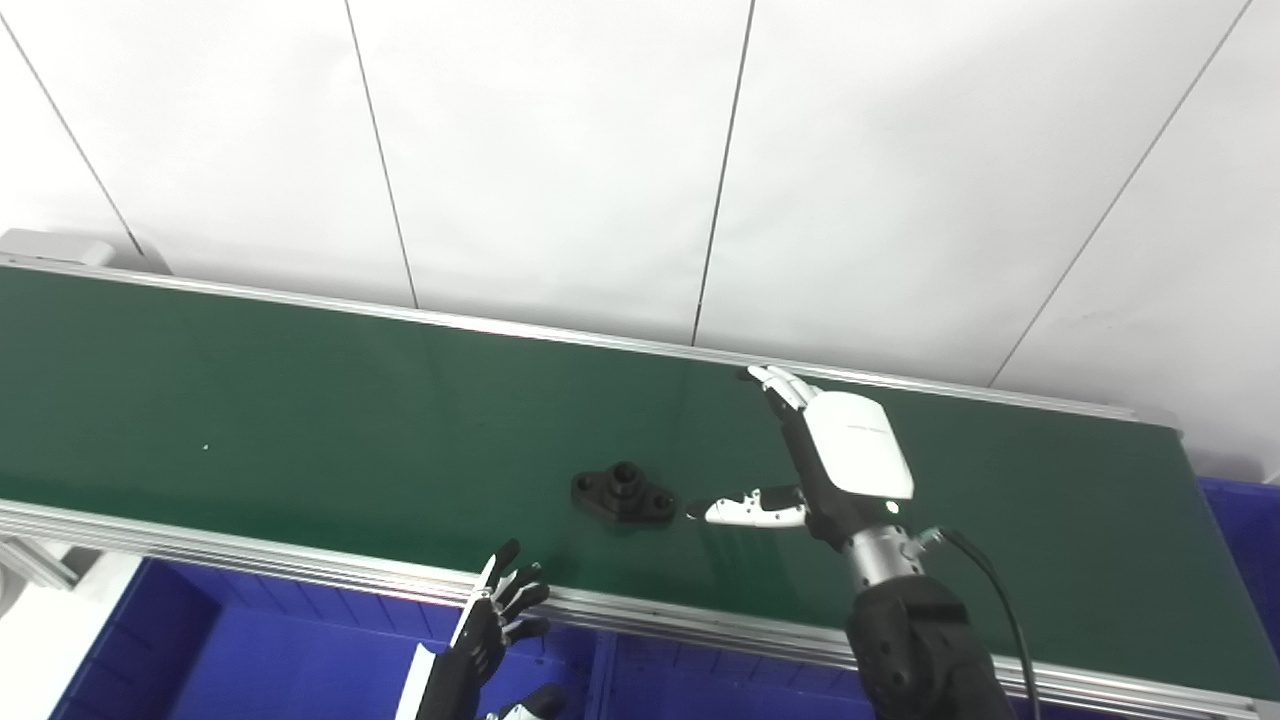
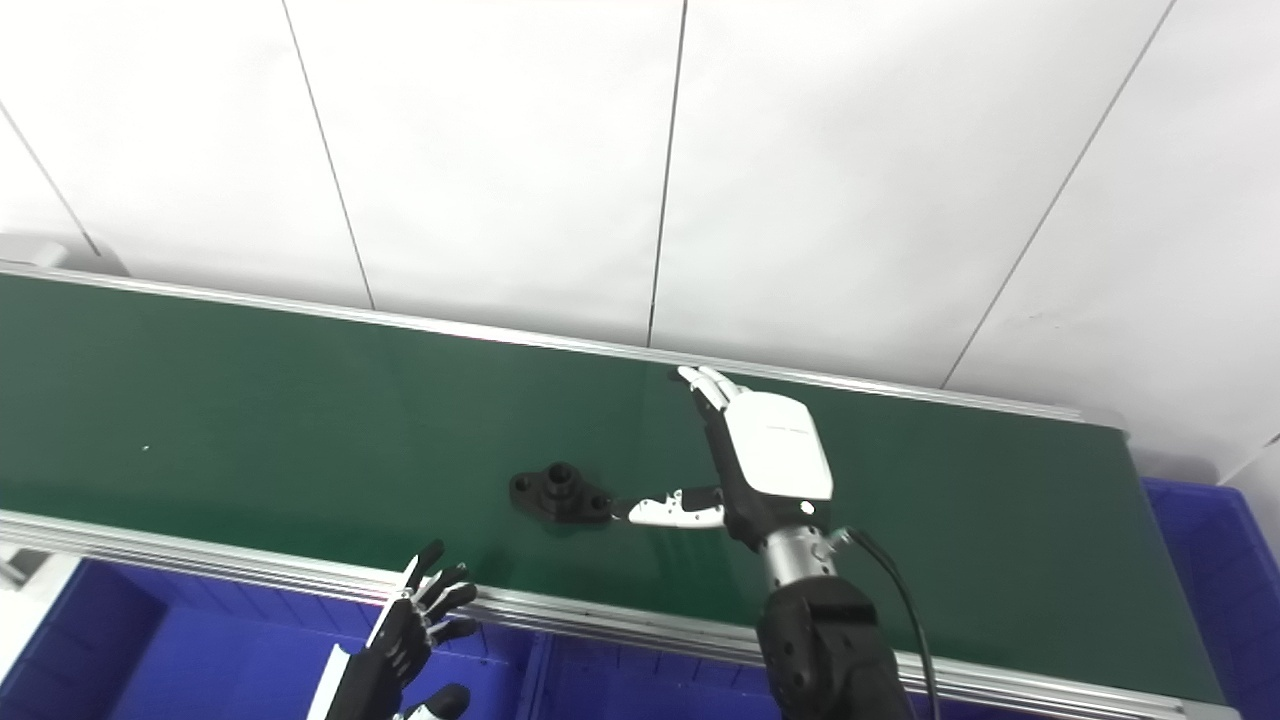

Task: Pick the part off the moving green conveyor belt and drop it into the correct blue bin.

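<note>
Nearest us, left hand (image 1: 490, 630) spread, empty, over dark blue plastic bin (image 1: 250, 650). Beyond on green conveyor belt (image 1: 300, 420), our white-backed right hand (image 1: 835, 460) open wide, thumb just beside black flanged part (image 1: 622, 493).

I'm looking at a factory-style sorting test cell: long green conveyor belt (image 1: 300, 400) with aluminium side rails (image 1: 250, 555), blue plastic bins (image 1: 250, 650) below its near edge, plain white panelled wall (image 1: 560, 150) behind.

matt black part (image 1: 622, 493), smooth green belt (image 1: 300, 400)
</note>
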Motion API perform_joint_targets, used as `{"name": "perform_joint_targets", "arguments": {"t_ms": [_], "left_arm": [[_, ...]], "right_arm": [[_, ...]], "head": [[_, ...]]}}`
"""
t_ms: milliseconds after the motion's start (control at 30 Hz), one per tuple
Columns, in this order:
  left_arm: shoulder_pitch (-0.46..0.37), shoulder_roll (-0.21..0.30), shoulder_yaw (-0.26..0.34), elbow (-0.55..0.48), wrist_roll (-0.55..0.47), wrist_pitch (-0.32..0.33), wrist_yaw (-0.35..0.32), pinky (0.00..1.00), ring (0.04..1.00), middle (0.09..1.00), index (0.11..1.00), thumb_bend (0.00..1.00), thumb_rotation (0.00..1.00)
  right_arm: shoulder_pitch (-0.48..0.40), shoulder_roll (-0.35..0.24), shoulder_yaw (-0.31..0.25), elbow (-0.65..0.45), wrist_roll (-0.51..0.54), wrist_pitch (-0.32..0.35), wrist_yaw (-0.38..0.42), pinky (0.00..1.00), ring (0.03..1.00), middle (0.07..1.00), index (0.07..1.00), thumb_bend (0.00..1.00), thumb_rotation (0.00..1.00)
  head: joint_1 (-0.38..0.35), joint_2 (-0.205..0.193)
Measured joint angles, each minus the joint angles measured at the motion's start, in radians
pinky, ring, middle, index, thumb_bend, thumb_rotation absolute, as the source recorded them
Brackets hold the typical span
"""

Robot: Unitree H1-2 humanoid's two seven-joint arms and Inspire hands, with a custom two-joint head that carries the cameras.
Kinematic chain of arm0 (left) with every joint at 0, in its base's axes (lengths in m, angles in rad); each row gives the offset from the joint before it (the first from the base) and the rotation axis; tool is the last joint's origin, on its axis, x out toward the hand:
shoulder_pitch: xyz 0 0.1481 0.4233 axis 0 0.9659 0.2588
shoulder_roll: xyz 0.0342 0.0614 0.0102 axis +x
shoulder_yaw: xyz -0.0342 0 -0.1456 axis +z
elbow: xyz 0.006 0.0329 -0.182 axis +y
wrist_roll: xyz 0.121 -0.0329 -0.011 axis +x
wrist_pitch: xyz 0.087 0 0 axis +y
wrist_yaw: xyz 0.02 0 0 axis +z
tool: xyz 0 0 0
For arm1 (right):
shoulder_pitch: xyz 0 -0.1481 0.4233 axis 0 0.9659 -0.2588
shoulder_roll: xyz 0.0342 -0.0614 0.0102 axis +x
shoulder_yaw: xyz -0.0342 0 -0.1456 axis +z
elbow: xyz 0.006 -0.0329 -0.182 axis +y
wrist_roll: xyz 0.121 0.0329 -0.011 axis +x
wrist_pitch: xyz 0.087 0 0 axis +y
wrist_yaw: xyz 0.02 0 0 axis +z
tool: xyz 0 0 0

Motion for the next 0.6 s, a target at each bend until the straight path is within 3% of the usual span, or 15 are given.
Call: {"name": "perform_joint_targets", "arguments": {"t_ms": [367,433,533,600], "left_arm": [[0.003,-0.014,-0.007,-0.002,-0.001,0.000,0.000,0.75,0.845,0.901,0.977,0.88,0.70],[0.005,-0.019,-0.007,-0.006,-0.001,0.000,0.000,0.75,0.845,0.902,0.977,0.87,0.70],[0.007,-0.021,-0.008,-0.010,-0.001,0.000,0.000,0.74,0.841,0.900,0.977,0.86,0.70],[0.009,-0.021,-0.008,-0.019,0.000,0.000,0.000,0.74,0.839,0.899,0.976,0.86,0.70]], "right_arm": [[-0.064,0.006,0.080,0.089,-0.010,0.054,0.066,0.55,0.706,0.778,0.821,0.99,0.48],[-0.064,0.004,0.098,0.096,-0.012,0.057,0.076,0.50,0.653,0.736,0.810,0.99,0.48],[-0.069,0.004,0.115,0.136,-0.011,0.059,0.077,0.37,0.470,0.585,0.751,0.97,0.45],[-0.068,0.004,0.125,0.160,-0.011,0.062,0.086,0.35,0.441,0.557,0.738,0.95,0.43]], "head": [[0.003,0.014],[0.005,0.018],[0.008,0.026],[0.006,0.031]]}}
